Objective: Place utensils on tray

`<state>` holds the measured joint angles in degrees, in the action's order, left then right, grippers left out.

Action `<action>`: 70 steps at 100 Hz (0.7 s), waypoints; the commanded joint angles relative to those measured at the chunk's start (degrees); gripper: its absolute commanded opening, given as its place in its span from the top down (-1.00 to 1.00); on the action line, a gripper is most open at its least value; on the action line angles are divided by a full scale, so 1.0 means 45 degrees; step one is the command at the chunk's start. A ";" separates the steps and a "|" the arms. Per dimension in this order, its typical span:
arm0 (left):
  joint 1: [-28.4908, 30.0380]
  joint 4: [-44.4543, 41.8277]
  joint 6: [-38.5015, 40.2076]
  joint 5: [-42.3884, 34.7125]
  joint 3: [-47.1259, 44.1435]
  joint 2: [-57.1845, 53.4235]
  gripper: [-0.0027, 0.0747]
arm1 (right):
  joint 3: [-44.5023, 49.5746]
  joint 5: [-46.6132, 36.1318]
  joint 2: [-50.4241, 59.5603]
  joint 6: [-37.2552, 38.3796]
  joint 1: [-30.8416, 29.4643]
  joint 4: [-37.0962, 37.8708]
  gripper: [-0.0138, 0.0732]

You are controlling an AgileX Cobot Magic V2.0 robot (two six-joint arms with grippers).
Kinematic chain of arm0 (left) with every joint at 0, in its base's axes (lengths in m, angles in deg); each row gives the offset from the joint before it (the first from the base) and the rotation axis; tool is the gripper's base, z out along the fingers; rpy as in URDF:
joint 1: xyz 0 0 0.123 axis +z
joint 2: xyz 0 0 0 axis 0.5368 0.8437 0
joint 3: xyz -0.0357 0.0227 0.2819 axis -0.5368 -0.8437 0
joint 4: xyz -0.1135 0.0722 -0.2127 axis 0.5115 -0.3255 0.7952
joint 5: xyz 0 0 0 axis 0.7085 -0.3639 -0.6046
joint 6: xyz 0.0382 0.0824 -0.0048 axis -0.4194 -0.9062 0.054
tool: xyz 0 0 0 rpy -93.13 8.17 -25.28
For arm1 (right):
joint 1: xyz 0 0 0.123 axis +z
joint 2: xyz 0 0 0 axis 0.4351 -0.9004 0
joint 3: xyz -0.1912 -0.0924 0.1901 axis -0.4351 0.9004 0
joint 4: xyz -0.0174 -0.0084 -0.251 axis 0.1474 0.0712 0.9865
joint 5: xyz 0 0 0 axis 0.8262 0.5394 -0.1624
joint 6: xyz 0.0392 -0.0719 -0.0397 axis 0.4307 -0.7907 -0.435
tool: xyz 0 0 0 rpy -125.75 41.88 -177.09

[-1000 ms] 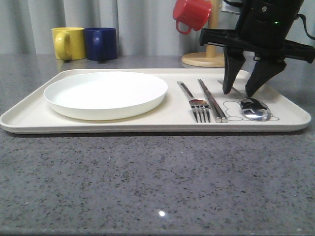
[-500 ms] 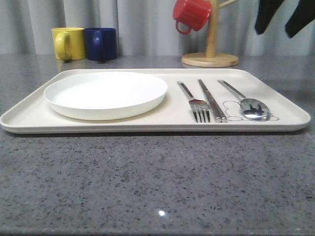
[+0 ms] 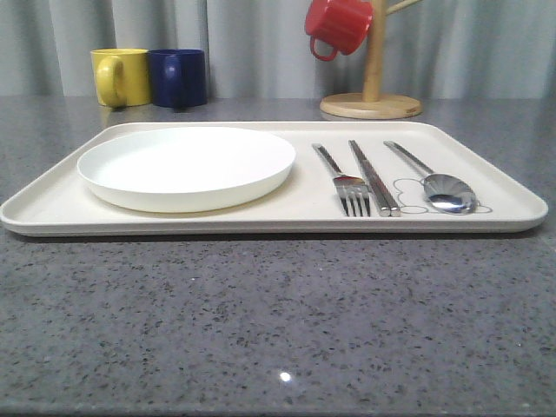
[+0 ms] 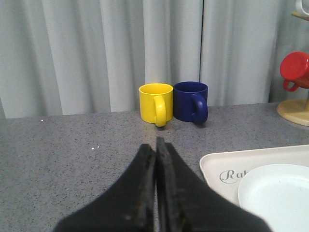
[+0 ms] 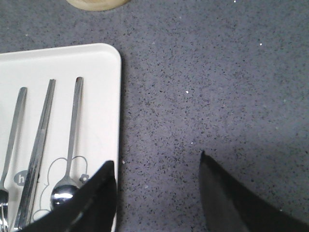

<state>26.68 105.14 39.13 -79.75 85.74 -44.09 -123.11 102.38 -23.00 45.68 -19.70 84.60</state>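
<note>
On the cream tray point(image 3: 287, 221) lie three silver utensils side by side at its right end: a fork point(image 3: 343, 181), chopsticks point(image 3: 373, 176) and a spoon point(image 3: 434, 178). The right wrist view looks down on the same spoon point(image 5: 67, 164), chopsticks point(image 5: 38, 150) and fork point(image 5: 12, 140) on the tray's corner point(image 5: 108, 72). My right gripper point(image 5: 157, 166) is open, held above the grey counter just beside the tray's right edge, with nothing between its fingers. My left gripper point(image 4: 156, 145) is shut and empty above the counter, left of the tray's corner point(image 4: 217, 162).
A round white plate point(image 3: 187, 165) fills the tray's left half. A yellow mug point(image 3: 120, 76) and a dark blue mug point(image 3: 178, 76) stand at the back left. A wooden mug tree point(image 3: 372, 95) holding a red mug point(image 3: 339, 26) stands at the back right.
My right gripper, open over the spoon a second ago, has lifted up and to the right, out of the front view. The utensils lie unmoved on the tray.
</note>
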 commanded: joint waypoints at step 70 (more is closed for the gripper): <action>0.0032 0.0077 0.0070 -0.0967 0.0362 0.0022 0.98 | 0.6370 -0.4495 0.9354 -0.0121 -0.0071 0.0204 0.10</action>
<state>26.68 105.14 39.13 -79.75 85.74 -44.09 -93.19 88.19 18.07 45.68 -19.70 84.78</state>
